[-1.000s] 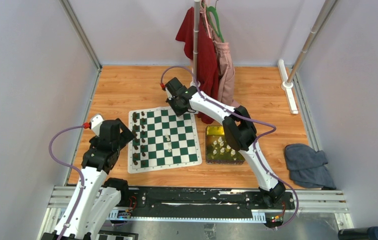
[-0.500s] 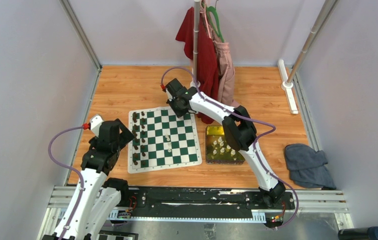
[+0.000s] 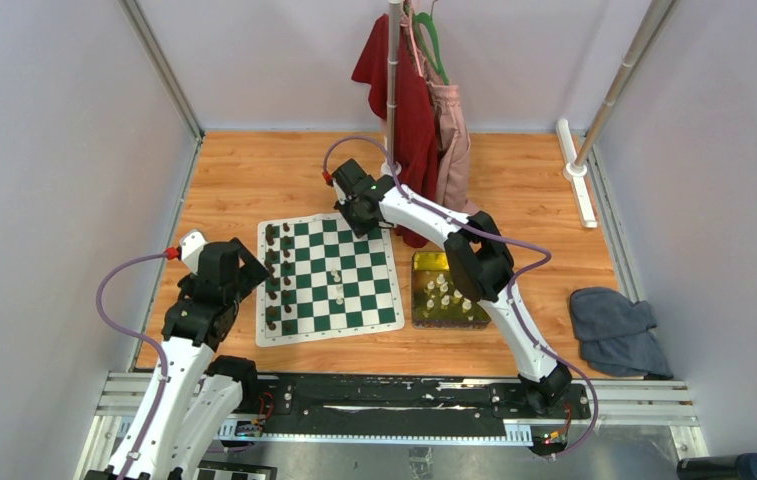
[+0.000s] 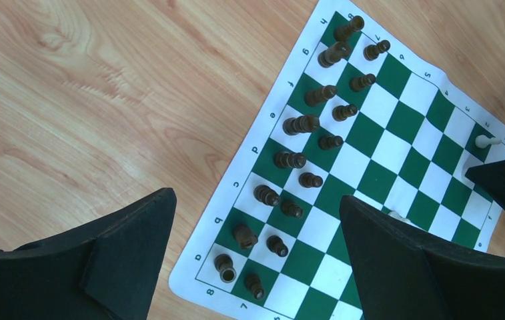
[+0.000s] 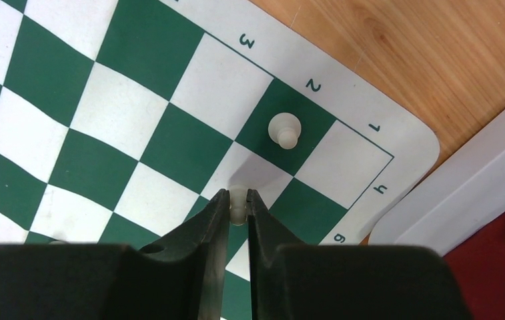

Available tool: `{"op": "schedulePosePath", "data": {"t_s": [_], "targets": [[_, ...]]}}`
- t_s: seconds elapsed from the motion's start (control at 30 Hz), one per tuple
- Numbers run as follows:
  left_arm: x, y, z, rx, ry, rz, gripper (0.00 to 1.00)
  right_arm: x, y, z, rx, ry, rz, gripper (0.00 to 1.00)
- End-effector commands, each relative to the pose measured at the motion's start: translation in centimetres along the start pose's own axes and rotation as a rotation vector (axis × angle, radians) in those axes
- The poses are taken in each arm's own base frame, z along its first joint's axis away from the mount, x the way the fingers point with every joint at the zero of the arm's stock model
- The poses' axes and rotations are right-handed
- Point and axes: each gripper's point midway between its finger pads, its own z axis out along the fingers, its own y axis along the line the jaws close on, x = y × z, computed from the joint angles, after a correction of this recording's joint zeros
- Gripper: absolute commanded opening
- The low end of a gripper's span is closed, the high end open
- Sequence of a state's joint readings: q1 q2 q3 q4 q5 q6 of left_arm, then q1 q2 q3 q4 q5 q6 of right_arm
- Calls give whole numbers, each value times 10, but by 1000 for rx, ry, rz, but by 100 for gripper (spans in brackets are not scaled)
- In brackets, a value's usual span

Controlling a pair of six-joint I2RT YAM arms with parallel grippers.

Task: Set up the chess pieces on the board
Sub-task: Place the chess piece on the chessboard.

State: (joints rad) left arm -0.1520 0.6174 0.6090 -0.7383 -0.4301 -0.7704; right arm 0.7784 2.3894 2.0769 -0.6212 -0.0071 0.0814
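The green and white board [image 3: 326, 335] lies on the wooden table. My right gripper [image 3: 359, 213] is at the board's far right corner. In the right wrist view it [image 5: 237, 195] is shut on a small cream-white chess piece [image 5: 237, 205] held over a white square near that corner. Another cream-white pawn [image 5: 284, 128] stands on the green square beside the 2 mark. It also shows in the left wrist view [image 4: 484, 141]. Two cream-white pieces [image 3: 336, 278] stand mid-board. My left gripper [image 4: 256, 198] is open and empty beside the board's left edge.
Dark brown chessmen [image 3: 272, 280] fill the board's two left columns [image 4: 303, 123]. A yellow-green tray [image 3: 424, 262] with several cream-white pieces sits right of the board. Clothes [image 3: 409, 110] hang on a pole behind the right gripper. A grey cloth [image 3: 614, 325] lies at the right.
My right gripper has lowered slightly with the piece still in it. The left arm has not moved.
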Motion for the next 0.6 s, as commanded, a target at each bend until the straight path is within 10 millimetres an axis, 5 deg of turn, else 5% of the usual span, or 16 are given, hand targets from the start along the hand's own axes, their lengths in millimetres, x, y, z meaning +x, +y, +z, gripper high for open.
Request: {"op": "schedulePosePath", "data": {"t_s": [0.0,0.57], "targets": [[2,4,1,-19,4,-2,100,19,3,7,-14,56,-9,22],[2,5,0,-13,1,-11,100,8,1,-2,-9,27,-26,33]]}}
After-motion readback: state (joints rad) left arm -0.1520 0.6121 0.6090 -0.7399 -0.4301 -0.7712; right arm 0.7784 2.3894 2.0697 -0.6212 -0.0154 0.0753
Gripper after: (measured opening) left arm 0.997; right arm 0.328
